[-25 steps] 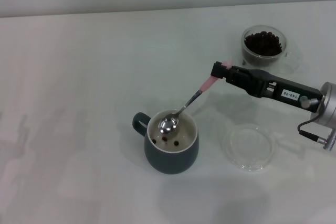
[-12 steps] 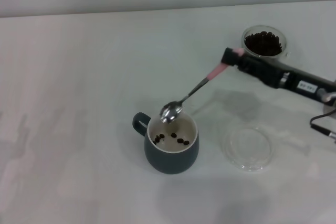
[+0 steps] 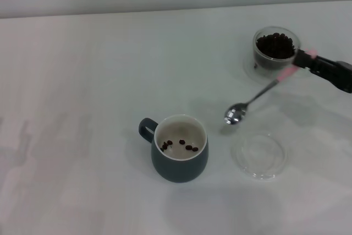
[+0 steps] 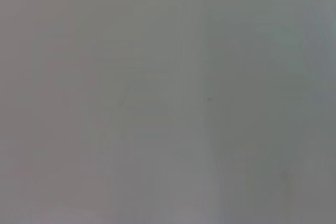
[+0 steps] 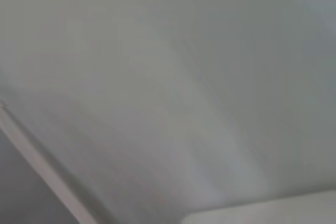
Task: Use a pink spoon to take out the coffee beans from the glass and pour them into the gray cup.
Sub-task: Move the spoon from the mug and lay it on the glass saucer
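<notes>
In the head view my right gripper comes in from the right edge, shut on the pink handle of the pink spoon. The spoon's silver bowl hangs empty above the table between the gray cup and the glass. A few coffee beans lie at the bottom of the gray cup's white inside. The glass stands at the back right, filled with more coffee beans, just behind the gripper. My left gripper is out of view. The left wrist view shows only blank grey surface; the right one also shows pale edges.
A flat shallow clear round dish lies right of the gray cup, below the spoon's bowl. The white table stretches bare to the left, with a wall edge along the back.
The right gripper has drawn back to the right, carrying the spoon from inside the gray cup up and away toward the glass. A few beans now lie in the cup.
</notes>
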Controlling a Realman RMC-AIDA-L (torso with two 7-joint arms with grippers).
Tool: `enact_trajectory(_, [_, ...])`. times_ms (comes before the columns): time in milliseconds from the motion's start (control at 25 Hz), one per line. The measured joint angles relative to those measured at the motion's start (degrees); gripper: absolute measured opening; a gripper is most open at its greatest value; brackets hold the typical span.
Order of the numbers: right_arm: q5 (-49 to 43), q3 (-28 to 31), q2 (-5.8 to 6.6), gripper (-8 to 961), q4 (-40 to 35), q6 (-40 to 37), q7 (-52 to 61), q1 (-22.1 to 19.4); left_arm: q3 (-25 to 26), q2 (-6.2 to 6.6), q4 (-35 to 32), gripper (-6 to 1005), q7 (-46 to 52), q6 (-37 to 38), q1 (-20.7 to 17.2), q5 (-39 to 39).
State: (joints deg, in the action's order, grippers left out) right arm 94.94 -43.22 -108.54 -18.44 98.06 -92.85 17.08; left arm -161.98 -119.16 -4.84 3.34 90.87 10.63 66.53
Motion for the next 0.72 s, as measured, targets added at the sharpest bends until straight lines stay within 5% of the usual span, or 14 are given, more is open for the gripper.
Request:
enact_trajectory(280, [-3.5, -0.2, 1.1, 151, -0.1, -2.2, 0.5, -2.6, 0.0, -0.02, 0.0, 553, 0.0, 0.0, 0.5, 0.0])
enact_trajectory(720, [-8.6, -0.1, 0.83, 151, -0.1, -6.6, 0.1, -2.8, 0.0, -0.01, 0.0, 554, 0.0, 0.0, 0.8, -0.2])
